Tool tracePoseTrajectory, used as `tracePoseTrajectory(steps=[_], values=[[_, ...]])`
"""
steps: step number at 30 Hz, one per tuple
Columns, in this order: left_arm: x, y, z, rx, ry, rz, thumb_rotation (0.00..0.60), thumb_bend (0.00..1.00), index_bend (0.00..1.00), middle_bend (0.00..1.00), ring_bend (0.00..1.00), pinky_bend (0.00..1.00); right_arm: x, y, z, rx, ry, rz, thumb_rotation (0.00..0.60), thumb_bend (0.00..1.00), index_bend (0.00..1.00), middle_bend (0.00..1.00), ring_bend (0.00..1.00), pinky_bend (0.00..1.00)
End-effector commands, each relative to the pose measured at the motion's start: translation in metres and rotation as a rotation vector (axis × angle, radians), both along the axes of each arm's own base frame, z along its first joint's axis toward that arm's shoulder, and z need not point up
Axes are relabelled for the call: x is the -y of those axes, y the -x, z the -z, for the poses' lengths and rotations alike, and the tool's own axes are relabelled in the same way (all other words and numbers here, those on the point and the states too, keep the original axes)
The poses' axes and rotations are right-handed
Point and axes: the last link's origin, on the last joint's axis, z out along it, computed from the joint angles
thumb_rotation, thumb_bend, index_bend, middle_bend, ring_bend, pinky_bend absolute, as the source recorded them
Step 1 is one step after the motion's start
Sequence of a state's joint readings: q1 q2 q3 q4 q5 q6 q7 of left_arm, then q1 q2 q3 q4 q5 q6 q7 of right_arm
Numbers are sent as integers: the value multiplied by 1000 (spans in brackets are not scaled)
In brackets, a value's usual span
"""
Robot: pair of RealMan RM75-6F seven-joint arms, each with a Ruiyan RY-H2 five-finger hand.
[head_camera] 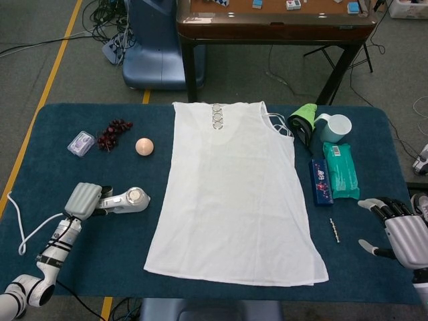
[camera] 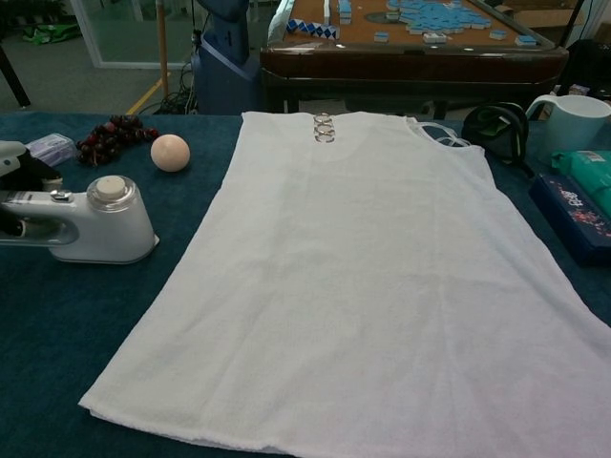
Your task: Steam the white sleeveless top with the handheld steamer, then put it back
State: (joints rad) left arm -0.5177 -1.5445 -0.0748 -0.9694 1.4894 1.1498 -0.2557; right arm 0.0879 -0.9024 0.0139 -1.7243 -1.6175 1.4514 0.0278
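Dark blue tabletop [head_camera: 221,301] fills your head view — the white sleeveless top [head_camera: 234,194] lies flat at centre. At lower left your left robot hand [head_camera: 83,199] grips the handheld steamer [head_camera: 127,199], just left of the top's edge. At lower right your right robot hand [head_camera: 394,227] holds nothing, fingers spread.

From the chest view, the steamer [camera: 95,224] sits at left beside the top [camera: 372,277]; the left robot hand [camera: 17,167] is barely visible.
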Motion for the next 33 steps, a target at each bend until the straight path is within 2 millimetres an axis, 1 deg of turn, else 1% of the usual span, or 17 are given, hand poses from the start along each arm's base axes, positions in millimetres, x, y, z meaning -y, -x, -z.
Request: tracePoseTrajectory(steps=[1,6,11,15,20,26,27,29,30,32,33], values=[[-2,-3,0,22,6,3,600,244,799,955,796,705,1,-1,2,-2,-9,-1,600,127,260,270,189,203],[-7,-9,-2,84,18,-12,600,244,803,965,806,708,1,-3,5,-3,-21,-4,600,126,260,270,189,203],[-7,-20,-1,145,46,-3,600,244,801,962,801,709,4,-5,9,-7,-44,-10,600,126,260,270,187,203],[-7,-34,2,192,75,16,600,244,799,960,798,709,8,-10,17,-16,-80,-35,600,126,260,270,186,203],[-6,-57,6,244,103,51,600,244,799,960,797,709,14,-19,30,-17,-133,-80,600,126,260,270,185,203],[-1,-82,20,247,139,108,600,244,798,960,797,709,24,-29,51,-26,-201,-145,600,126,254,270,172,195],[0,-86,22,245,145,117,600,244,798,959,797,709,25,-30,55,-30,-210,-154,600,126,246,270,169,188],[2,-94,28,241,157,140,600,244,798,959,797,709,29,-34,65,-35,-230,-182,600,126,193,262,161,172],[3,-97,31,238,161,149,600,244,798,960,797,709,30,-35,70,-33,-237,-194,600,126,154,253,158,170],[4,-104,36,232,170,168,600,244,798,960,797,709,32,-37,83,-37,-268,-216,600,128,43,207,143,170],[4,-107,39,229,173,175,600,244,798,959,797,709,33,-39,89,-35,-283,-227,600,131,18,188,133,168]])
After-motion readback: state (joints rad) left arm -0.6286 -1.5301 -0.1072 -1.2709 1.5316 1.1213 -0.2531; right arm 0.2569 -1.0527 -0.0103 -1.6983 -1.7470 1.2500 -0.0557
